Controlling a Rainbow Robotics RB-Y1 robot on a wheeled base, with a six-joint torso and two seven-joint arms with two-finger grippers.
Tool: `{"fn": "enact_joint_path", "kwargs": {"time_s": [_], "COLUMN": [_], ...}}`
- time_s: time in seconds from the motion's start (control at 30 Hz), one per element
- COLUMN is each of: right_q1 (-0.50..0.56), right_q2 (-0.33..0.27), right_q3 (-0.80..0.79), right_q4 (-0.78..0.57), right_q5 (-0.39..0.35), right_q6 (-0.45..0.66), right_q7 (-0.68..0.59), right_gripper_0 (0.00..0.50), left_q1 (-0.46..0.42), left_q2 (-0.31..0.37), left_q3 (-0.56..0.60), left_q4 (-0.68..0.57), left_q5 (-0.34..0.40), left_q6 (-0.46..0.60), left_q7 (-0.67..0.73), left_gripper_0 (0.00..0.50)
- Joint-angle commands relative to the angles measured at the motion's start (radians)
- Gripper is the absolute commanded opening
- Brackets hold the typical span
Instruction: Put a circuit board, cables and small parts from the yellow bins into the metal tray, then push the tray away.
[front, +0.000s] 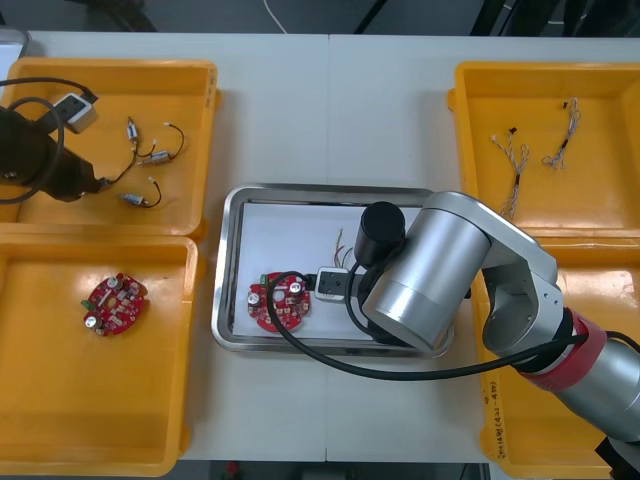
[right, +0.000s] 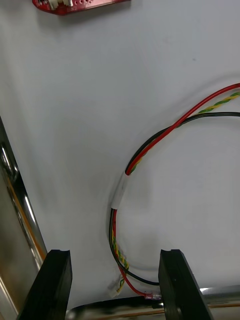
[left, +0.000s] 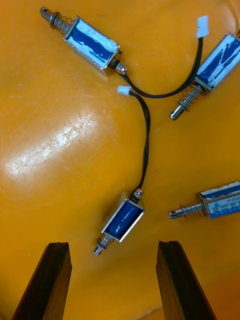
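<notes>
My right gripper (right: 114, 286) hangs open low over the white floor of the metal tray (front: 232, 262). A cable of red, black and twisted yellow-green wires (right: 131, 167) lies loose on that floor, its end between the fingers. A round red circuit board (front: 280, 303) lies in the tray to the cable's left. My left gripper (left: 115, 280) is open above the far-left yellow bin (front: 200, 120). One small metal part with a blue label and a black lead (left: 122, 220) lies just ahead of its fingers. Others (left: 92, 42) lie farther off.
A second red board (front: 113, 303) lies in the near-left bin. Thin cables (front: 515, 165) lie in the far-right bin. My right arm (front: 430, 270) covers the tray's right half and part of the near-right bin.
</notes>
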Motion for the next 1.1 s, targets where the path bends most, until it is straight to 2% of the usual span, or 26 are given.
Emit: {"fn": "enact_joint_path", "kwargs": {"time_s": [0.03, 0.2, 0.33, 0.57, 0.9, 1.1], "right_q1": [0.008, 0.008, 0.008, 0.008, 0.008, 0.002], "right_q2": [0.022, 0.026, 0.052, 0.079, 0.052, -0.014], "right_q3": [-0.022, -0.052, -0.11, -0.191, -0.292, -0.378], "right_q4": [-0.058, -0.095, -0.119, -0.2, -0.32, -0.377], "right_q5": [0.003, 0.005, -0.002, -0.014, -0.002, -0.029], "right_q6": [0.03, 0.08, 0.144, 0.144, 0.144, 0.144], "right_q7": [0.027, 0.027, 0.033, 0.029, 0.027, 0.022], "right_gripper_0": [0.5, 0.5, 0.5, 0.5, 0.5, 0.5], "left_q1": [-0.044, -0.044, -0.052, -0.061, -0.061, -0.059], "left_q2": [0.021, 0.021, 0.008, -0.017, -0.032, -0.031], "left_q3": [-0.017, -0.046, -0.06, -0.063, -0.081, -0.09], "left_q4": [0.018, 0.047, 0.075, 0.112, 0.132, 0.135], "left_q5": [0.008, 0.01, 0.008, -0.003, 0.005, 0.011], "left_q6": [-0.038, -0.099, -0.137, -0.17, -0.191, -0.193], "left_q7": [-0.04, -0.041, -0.041, -0.048, -0.048, -0.041], "left_gripper_0": [0.5, 0.5, 0.5, 0.5, 0.5, 0.5]}}
